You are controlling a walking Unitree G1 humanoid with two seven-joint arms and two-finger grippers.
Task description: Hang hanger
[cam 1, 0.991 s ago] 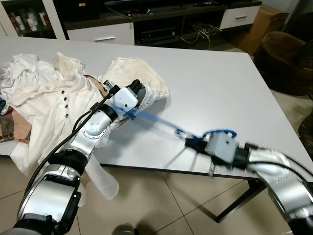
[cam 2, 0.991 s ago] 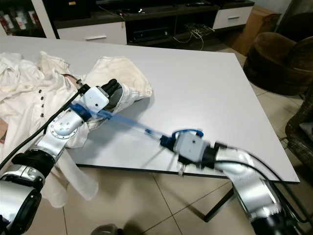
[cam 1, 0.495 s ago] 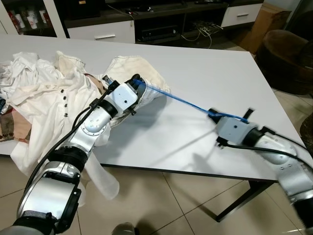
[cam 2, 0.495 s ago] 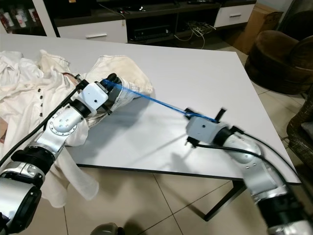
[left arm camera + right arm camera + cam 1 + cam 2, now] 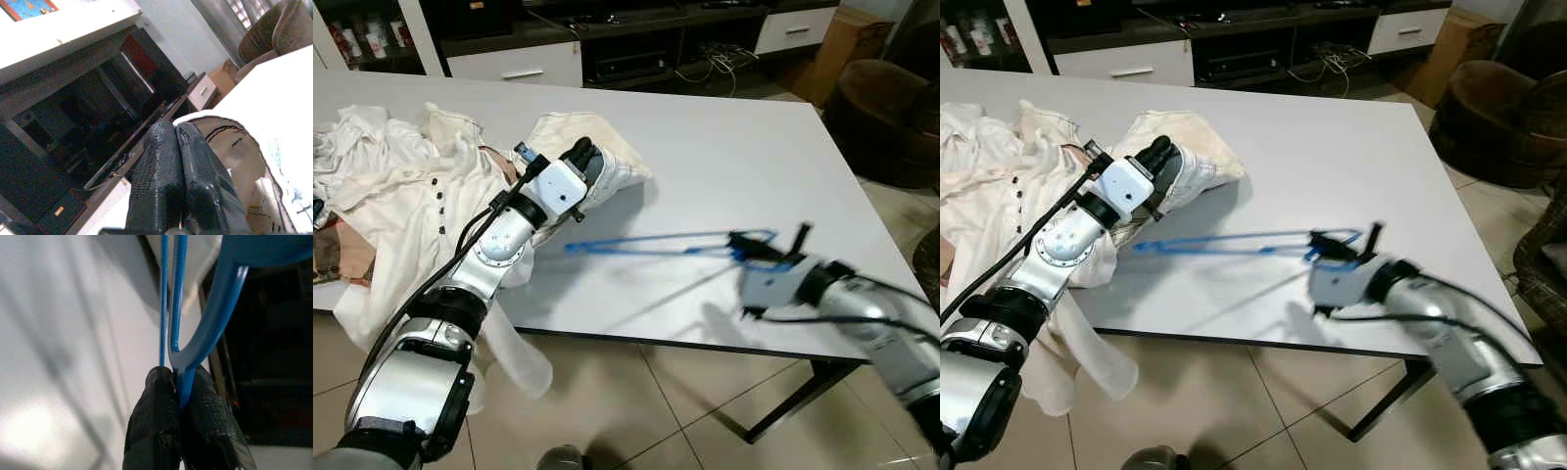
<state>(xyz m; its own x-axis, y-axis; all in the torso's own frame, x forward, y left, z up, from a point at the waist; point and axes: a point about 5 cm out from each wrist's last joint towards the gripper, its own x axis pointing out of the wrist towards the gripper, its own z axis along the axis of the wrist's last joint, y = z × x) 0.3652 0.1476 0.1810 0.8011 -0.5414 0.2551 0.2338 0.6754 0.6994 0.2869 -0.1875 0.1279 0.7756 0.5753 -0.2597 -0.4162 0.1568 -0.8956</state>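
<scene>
Two black fingers of the right gripper (image 5: 178, 404) pinch the thin blue plastic hanger (image 5: 656, 241), held level over the white tabletop's (image 5: 744, 157) near edge. Left gripper (image 5: 178, 161), fingers pressed together and empty, hovers by the cream garment (image 5: 607, 162) at the far-left side.

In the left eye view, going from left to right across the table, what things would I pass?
White shirt with dark buttons → left gripper hovering by the cream garment → blue hanger → right gripper, jaws shut on the hanger's hook end.
</scene>
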